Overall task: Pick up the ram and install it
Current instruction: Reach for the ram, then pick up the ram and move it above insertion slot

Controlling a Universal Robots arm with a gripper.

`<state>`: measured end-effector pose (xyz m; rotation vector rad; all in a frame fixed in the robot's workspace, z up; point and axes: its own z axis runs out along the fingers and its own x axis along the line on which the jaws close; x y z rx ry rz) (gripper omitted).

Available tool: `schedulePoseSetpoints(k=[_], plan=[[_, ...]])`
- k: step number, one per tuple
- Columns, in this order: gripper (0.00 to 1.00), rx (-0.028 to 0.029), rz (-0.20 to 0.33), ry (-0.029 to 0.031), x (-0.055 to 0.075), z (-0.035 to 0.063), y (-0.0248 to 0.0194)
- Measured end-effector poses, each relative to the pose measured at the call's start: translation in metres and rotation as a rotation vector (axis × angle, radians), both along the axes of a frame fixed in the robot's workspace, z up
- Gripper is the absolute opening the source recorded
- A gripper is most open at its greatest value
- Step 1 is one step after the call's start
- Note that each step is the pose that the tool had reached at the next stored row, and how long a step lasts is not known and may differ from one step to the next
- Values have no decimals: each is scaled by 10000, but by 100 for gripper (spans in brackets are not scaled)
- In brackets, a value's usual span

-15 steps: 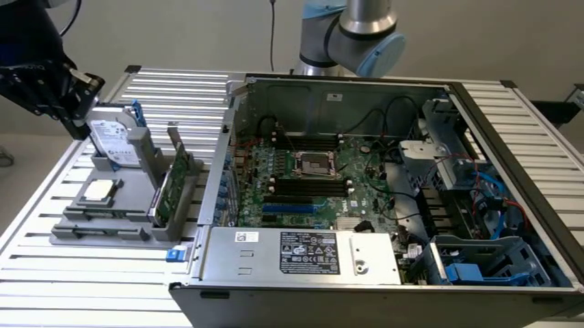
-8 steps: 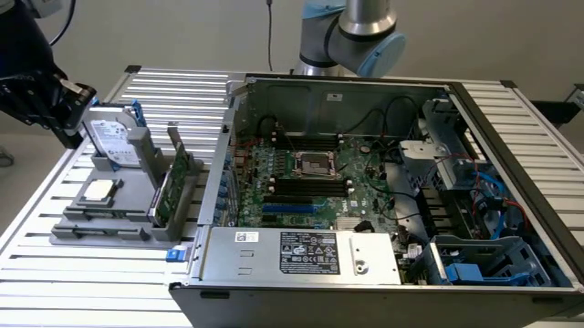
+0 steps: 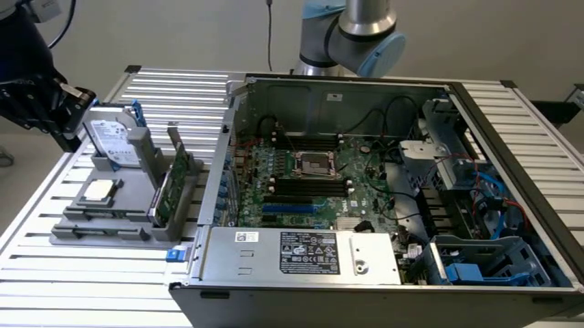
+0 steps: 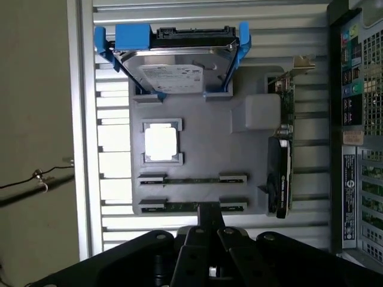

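Two ram sticks stand on edge in the grey holder [image 4: 239,152]. In the wrist view they show as thin green strips, one [image 4: 191,178] beside the other [image 4: 179,206]. In the exterior view the ram [image 3: 98,217] sits at the holder's near end, at the exterior view's left. My gripper [image 4: 209,210] hangs well above the holder with its dark fingers [image 4: 202,230] pressed together and nothing between them, roughly over the nearer stick. From the exterior camera the gripper [image 3: 41,102] is a dark mass high at the left, above the holder.
The holder also carries a hard drive [image 3: 114,140] in blue brackets, a processor [image 3: 98,191] and an upright green expansion card [image 3: 178,181]. At the exterior view's right lies the open computer case [image 3: 511,205], its motherboard showing long black slots [image 3: 310,184] around the processor socket.
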<state>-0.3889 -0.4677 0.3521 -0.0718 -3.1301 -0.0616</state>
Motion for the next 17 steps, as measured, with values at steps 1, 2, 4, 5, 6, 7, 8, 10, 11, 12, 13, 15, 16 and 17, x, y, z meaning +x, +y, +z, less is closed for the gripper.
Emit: schedulePoseSetpoints(k=[1,2,4,5,6,7,8,10,11,12,13,15,16,17], plan=[[11,-1,0,0,-9,0,-2],[11,-1,1,0,-8,-1,-2],[11,-1,2,0,-8,-1,-3],[11,-1,2,0,-8,-1,-2],[11,-1,2,0,-8,-1,-2],[11,-1,2,-1,-8,-1,-3],[11,-1,2,-1,-8,-1,-3],[11,-1,2,0,-8,-1,-3],[11,-1,2,0,-8,-1,-3],[11,-1,2,0,-8,-1,-3],[11,-1,2,-1,-8,-1,-2],[11,-1,2,0,-8,-1,-2],[11,-1,2,0,-8,-1,-2],[11,1,4,-4,-11,-4,-3]])
